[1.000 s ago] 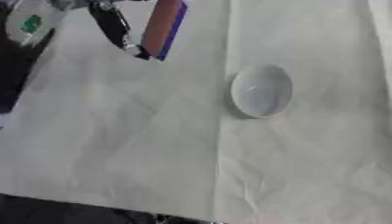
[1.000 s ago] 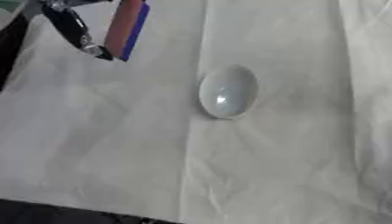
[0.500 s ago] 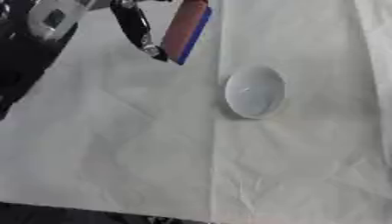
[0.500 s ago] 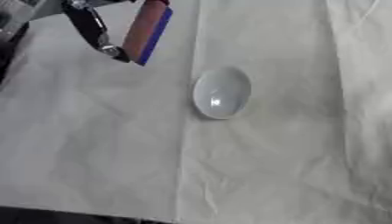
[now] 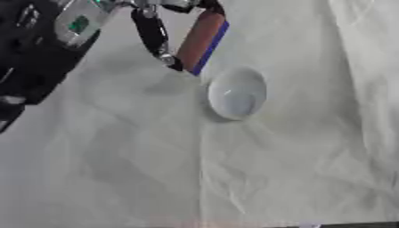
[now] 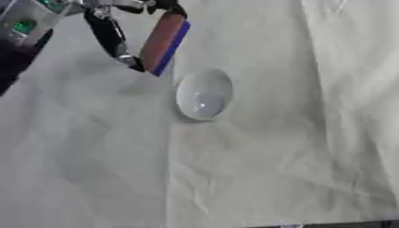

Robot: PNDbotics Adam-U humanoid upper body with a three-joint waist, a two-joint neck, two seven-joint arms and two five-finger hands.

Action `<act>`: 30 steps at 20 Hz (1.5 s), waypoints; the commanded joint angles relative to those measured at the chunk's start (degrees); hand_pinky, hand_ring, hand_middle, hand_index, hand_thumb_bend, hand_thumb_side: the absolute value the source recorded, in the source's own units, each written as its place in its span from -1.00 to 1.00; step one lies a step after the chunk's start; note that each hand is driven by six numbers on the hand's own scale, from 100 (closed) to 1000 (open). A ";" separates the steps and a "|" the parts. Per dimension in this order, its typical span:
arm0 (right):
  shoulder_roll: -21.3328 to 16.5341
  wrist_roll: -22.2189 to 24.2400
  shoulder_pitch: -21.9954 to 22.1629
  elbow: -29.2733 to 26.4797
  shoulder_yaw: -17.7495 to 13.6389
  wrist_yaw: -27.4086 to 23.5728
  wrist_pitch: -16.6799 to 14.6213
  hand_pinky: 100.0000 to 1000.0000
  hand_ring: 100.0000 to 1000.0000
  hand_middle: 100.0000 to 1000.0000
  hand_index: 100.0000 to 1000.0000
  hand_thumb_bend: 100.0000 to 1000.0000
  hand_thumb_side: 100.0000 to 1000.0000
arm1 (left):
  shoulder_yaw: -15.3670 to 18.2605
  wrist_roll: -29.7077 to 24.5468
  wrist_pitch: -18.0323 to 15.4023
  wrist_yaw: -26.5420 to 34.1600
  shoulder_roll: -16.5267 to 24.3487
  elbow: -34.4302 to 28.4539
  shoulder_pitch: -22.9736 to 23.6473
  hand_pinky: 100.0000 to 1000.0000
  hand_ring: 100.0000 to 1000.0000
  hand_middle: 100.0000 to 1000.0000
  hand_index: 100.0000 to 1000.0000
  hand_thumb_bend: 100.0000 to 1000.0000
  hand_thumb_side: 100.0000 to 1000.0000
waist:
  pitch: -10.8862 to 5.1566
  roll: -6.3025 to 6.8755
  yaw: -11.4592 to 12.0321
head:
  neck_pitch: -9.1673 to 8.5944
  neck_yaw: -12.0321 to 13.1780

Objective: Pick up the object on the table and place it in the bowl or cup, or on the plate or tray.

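**A:** Left eye view: the left hand (image 5: 160,31) comes in from the upper left, dark fingers (image 5: 152,34) curled down one side of a long, flat reddish-brown block with a blue edge (image 5: 199,42). Why hold it on end like that?

**B:** Probably so its lower tip leads the way down. The block hangs tilted in the air, clear of the cloth, its bottom corner just up and left of the small white dish (image 5: 236,94). The dish sits right side up on the table, nothing in it, so the drop is not yet made.

**A:** And the surface?

**B:** A white tablecloth (image 5: 296,169), creased, with a long fold running down from under the dish. Dark robot body fills the upper left edge; a strip of dark floor shows at the bottom right.

**A:** Right eye view: anything new?

**B:** Much the same. The hand (image 6: 117,38) grips the block (image 6: 164,43) from its left side, the blue edge facing the dish (image 6: 203,94), which lies near but apart from the tip. The cloth (image 6: 311,156) again covers nearly everything.

**A:** The right hand?

**B:** It appears in neither view. My reading: the block needs a short carry rightward and down before the fingers let go.
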 commanded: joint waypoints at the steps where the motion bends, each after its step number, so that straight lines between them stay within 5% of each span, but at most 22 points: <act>1: 0.03 0.25 -0.80 -0.38 -0.25 -0.42 -0.10 0.03 0.22 0.73 0.68 -1.00 0.09 | -0.25 -0.67 -1.13 -0.98 0.24 0.54 -1.34 -0.01 0.06 0.35 0.54 -0.37 -0.22 | -1.24 -0.55 -0.36 | -0.20 1.03; 14: 1.48 0.50 -0.98 -0.81 0.03 -0.50 0.16 0.04 0.22 0.73 0.68 -1.00 0.09 | -2.42 -1.38 -3.46 -3.96 -3.14 3.84 -2.19 0.00 0.07 0.35 0.54 -0.36 -0.16 | -1.62 -0.55 -1.54 | -0.20 1.17; 16: 1.56 0.57 -1.00 -0.81 0.07 -0.50 0.21 0.04 0.22 0.73 0.68 -1.00 0.09 | -2.89 -2.00 -4.21 -4.27 -3.44 4.32 -2.06 0.06 0.13 0.44 0.61 -0.06 0.14 | -1.63 -0.55 -1.57 | -0.20 1.08; 17: 1.58 0.60 -1.01 -0.81 0.07 -0.52 0.24 0.04 0.22 0.73 0.68 -1.00 0.09 | -3.09 -2.62 -4.85 -4.27 -3.60 4.59 -2.00 0.17 0.29 0.62 0.82 0.26 0.50 | -1.63 -0.55 -1.57 | -0.20 1.06; 18: 1.59 0.63 -1.01 -0.81 0.06 -0.54 0.27 0.03 0.22 0.73 0.68 -1.00 0.08 | -3.16 -3.21 -5.52 -4.13 -3.73 4.78 -1.99 0.30 0.47 0.75 0.95 0.37 0.61 | -1.62 -0.55 -1.55 | -0.20 1.02; 20: 1.57 0.69 -0.98 -0.81 0.04 -0.57 0.34 0.03 0.22 0.73 0.68 -1.00 0.09 | -3.10 -4.07 -6.64 -3.40 -3.89 5.08 -1.96 0.43 0.62 0.88 1.00 0.35 0.70 | -1.61 -0.55 -1.46 | -0.20 0.90; 23: 1.56 0.82 -0.91 -0.81 0.00 -0.60 0.50 0.03 0.22 0.74 0.68 -1.00 0.09 | -2.63 -3.77 -7.40 -1.77 -3.98 5.15 -1.97 0.90 1.00 1.00 1.00 0.19 0.88 | -1.61 -0.55 -1.29 | -0.20 0.79; 30: 1.52 0.86 -0.72 -0.81 -0.10 -0.69 0.64 0.03 0.22 0.74 0.69 -1.00 0.09 | -1.87 -0.48 -7.42 -0.19 -3.39 4.82 -1.72 1.00 1.00 1.00 1.00 0.06 0.96 | -1.78 -0.55 -0.92 | -0.20 0.61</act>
